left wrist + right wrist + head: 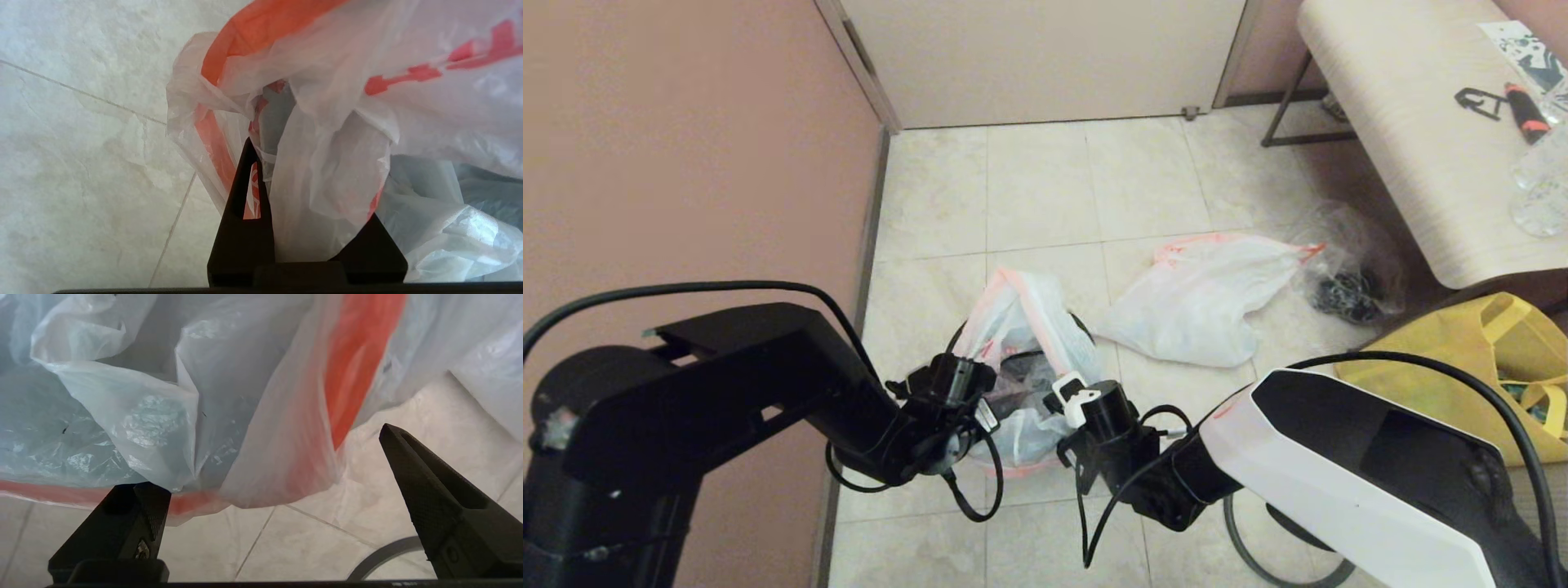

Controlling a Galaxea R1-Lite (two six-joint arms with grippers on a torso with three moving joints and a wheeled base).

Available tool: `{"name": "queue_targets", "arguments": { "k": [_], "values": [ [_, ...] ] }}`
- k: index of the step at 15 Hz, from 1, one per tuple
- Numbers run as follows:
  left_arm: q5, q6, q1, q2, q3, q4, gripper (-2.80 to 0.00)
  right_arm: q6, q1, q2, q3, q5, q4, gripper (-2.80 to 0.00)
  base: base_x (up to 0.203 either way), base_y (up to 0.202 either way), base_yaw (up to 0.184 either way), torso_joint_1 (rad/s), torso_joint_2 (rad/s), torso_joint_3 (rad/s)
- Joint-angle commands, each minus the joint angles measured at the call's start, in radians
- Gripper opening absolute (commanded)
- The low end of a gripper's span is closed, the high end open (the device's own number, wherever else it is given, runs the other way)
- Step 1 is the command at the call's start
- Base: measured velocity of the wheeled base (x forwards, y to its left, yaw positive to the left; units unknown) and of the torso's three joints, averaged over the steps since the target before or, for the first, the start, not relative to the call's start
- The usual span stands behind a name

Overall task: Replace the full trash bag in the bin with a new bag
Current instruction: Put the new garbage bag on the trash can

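The bin stands on the tiled floor, its dark rim showing round the new bag, a thin white bag with an orange-red rim and red print set inside it. My left gripper is at the bin's left side, its jaws shut on a bunched fold of that bag. At the bin's right side my right gripper is open, and the bag's orange-edged rim hangs loose between its fingers. The full trash bag, white with an orange-red edge and bulging, lies on the floor to the right of the bin.
A clear bag with black cords lies beside the full bag. A yellow tote sits at the right, under a pale bench. The pink wall runs close along the left. Bare tiles stretch behind the bin toward the door.
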Motion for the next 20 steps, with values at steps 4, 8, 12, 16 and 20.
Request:
{"name": "queue_targets", "arguments": {
  "k": [4, 8, 12, 16, 20],
  "values": [
    [0.002, -0.004, 0.003, 0.008, -0.001, -0.004, -2.8, 0.006, 0.008, -0.035, 0.022, -0.003, -0.008, 0.0, 0.0, 0.0, 0.0, 0.0, 0.0, 0.0],
    [0.002, -0.004, 0.003, 0.008, -0.001, -0.01, -2.8, 0.008, 0.016, -0.099, 0.125, -0.003, -0.008, 0.0, 0.0, 0.0, 0.0, 0.0, 0.0, 0.0],
    [0.015, -0.004, 0.003, 0.007, 0.0, -0.02, -2.8, 0.044, 0.015, -0.104, 0.174, -0.009, -0.047, 0.0, 0.0, 0.0, 0.0, 0.0, 0.0, 0.0],
    [0.064, -0.003, 0.0, 0.0, 0.02, -0.099, -2.8, 0.027, 0.019, -0.064, 0.155, 0.0, -0.115, 0.0, 0.0, 0.0, 0.0, 0.0, 0.0, 0.0],
    [0.064, 0.003, -0.001, 0.001, 0.069, -0.213, -2.8, 0.036, 0.014, -0.092, 0.179, 0.036, -0.117, 0.0, 0.0, 0.0, 0.0, 0.0, 0.0, 0.0]
  ]
}}
